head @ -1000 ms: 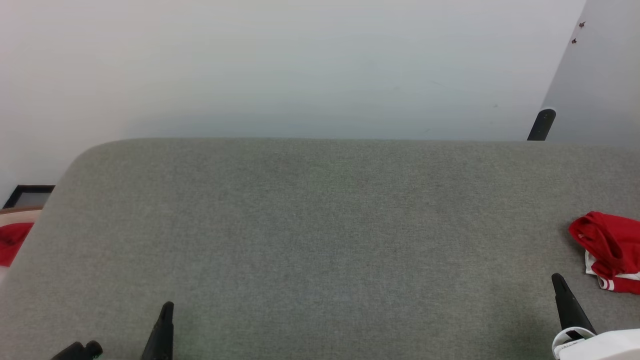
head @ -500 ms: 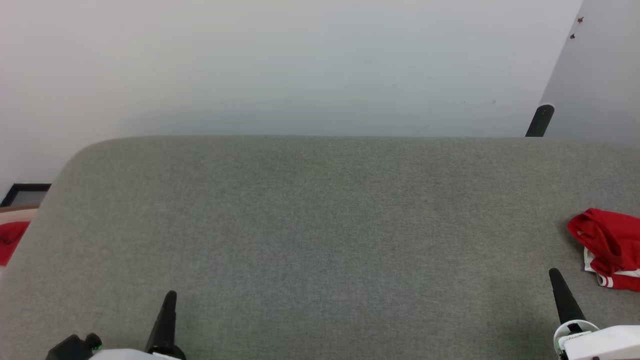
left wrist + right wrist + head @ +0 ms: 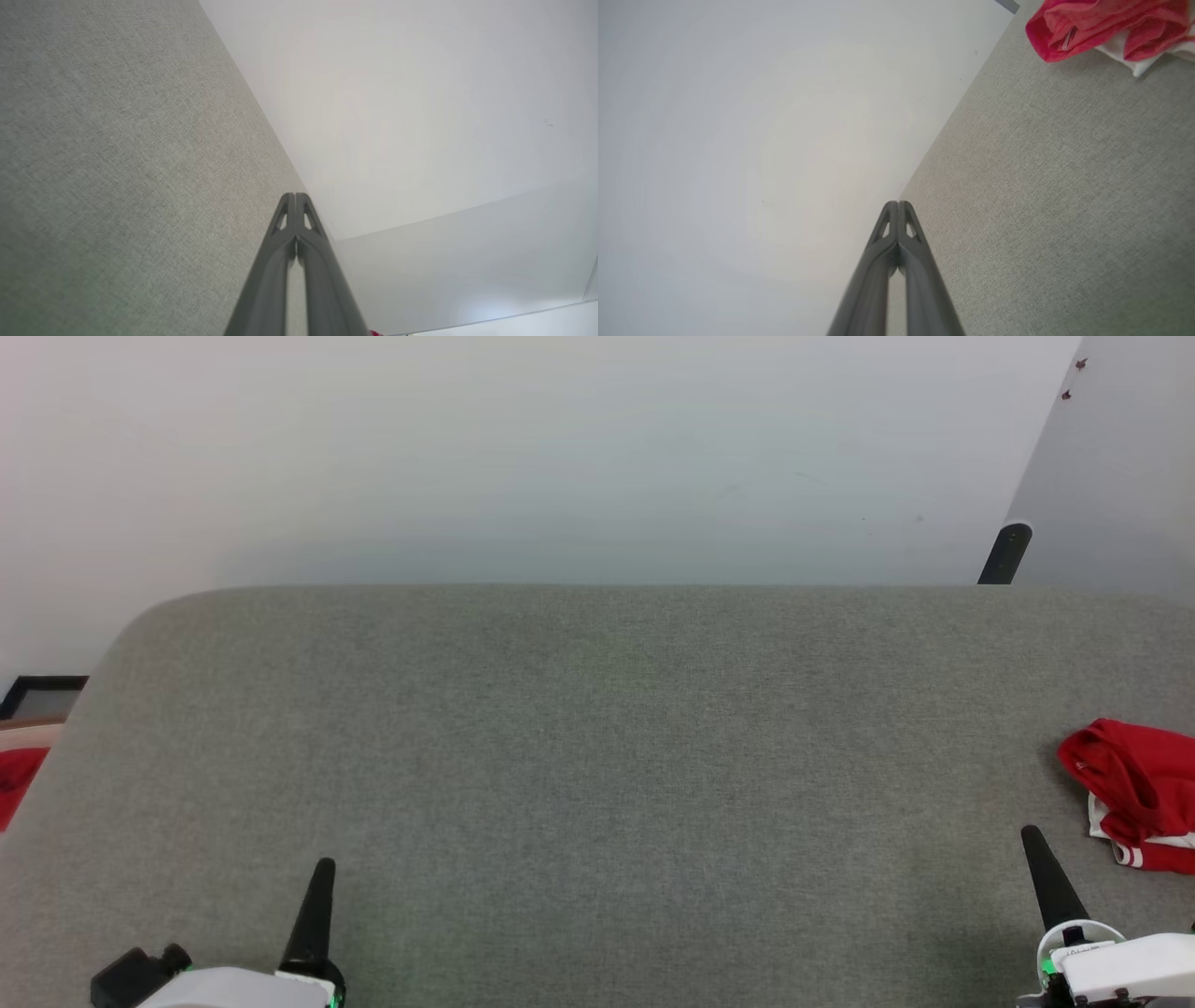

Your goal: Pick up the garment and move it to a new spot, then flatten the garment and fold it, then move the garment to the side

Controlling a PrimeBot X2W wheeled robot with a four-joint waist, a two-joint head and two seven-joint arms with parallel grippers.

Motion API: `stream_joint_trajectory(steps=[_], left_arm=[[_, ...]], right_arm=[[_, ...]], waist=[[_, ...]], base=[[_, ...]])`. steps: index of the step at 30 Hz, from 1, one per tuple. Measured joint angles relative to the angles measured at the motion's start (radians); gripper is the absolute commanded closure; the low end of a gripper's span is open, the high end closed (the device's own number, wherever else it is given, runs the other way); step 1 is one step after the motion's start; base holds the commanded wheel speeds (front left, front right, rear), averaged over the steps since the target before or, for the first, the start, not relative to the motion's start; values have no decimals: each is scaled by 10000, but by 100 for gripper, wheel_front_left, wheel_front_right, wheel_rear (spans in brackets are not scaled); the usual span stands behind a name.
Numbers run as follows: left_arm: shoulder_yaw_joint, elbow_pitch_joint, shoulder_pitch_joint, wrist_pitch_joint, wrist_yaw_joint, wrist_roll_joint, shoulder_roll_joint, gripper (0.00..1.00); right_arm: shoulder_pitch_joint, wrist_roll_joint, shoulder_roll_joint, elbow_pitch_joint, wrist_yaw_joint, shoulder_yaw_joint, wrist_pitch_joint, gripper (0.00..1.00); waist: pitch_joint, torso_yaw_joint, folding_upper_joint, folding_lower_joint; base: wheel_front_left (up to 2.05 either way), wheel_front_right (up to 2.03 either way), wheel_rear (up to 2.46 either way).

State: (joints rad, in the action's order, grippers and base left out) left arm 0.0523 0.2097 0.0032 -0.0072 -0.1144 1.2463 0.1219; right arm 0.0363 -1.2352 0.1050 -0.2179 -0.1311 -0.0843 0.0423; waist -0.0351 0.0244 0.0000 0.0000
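The garment (image 3: pixel 1134 793), a red jersey with white and striped trim, lies crumpled at the far right edge of the grey fabric table (image 3: pixel 597 756). In the right wrist view the garment (image 3: pixel 1106 28) sits at the top right corner. My right gripper (image 3: pixel 1030 833) is shut and empty at the lower right, a short way left of the garment. Its fingers (image 3: pixel 897 205) are pressed together. My left gripper (image 3: pixel 324 866) is shut and empty at the lower left, far from the garment. Its fingers (image 3: pixel 295 197) also touch.
A white wall runs behind the table. A dark post (image 3: pixel 1006 553) stands at the table's back right. A small red cloth (image 3: pixel 14 777) in a beige basket sits beyond the left edge, with a dark frame (image 3: pixel 42 695) behind it.
The head view has shifted, so the table and garment sit slightly higher and further left. More of both pale forearms shows at the bottom. Both grippers stay shut.
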Motion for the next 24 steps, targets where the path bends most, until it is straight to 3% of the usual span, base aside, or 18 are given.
stream_joint_trajectory(steps=[24], left_arm=[[297,176,-487,600,-48,1733,-339,100]], right_arm=[[354,-1778,-259,-128,2,-125,336,100]], waist=[[159,-102,0,0]], base=[[0,0,0]])
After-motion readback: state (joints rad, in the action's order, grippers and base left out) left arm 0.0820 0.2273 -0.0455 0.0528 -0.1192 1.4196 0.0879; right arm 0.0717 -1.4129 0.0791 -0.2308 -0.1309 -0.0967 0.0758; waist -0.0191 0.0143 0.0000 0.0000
